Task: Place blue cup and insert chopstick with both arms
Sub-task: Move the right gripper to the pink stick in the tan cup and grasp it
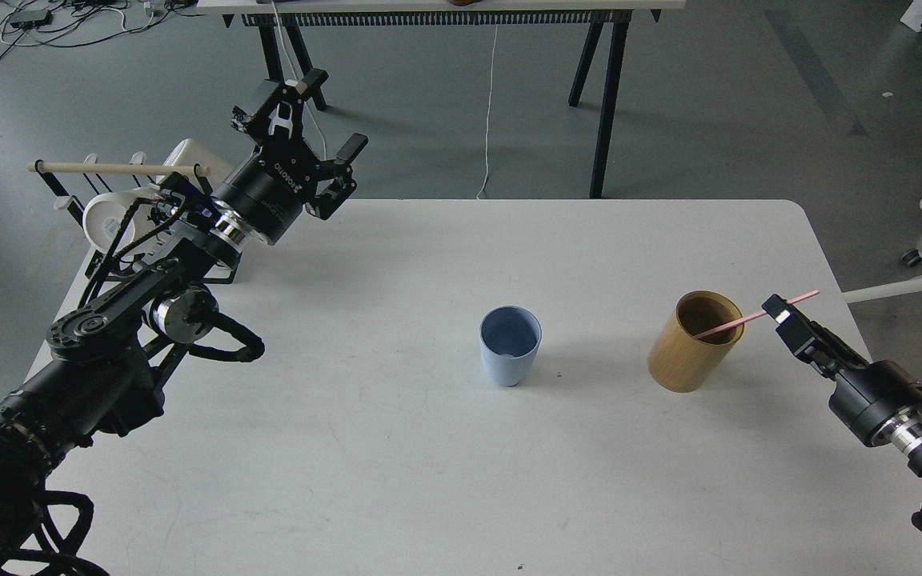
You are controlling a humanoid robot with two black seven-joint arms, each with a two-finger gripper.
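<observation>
White tabletop (pixel 397 480) fills the view, and both black arms are in. The left arm (pixel 101 352) comes up from eight o'clock, its claw (pixel 318 120) hanging past the tabletop's ten o'clock corner, fingers spread wide and holding nothing. The right arm (pixel 881 396) enters from four o'clock, its claw (pixel 779 310) right at the pink stick; the fingers sit end-on and dark, so I cannot tell whether they pinch it. The wooden cylinder (pixel 691 344) stands at three o'clock from centre, upright. The blue cup (pixel 510 346) stands upright near the tabletop's middle, well apart from both claws, cylinder to its right. The stick (pixel 749 318) leans out of the cylinder, lower end inside, upper end slanting toward two o'clock over the rim, past the right claw.
</observation>
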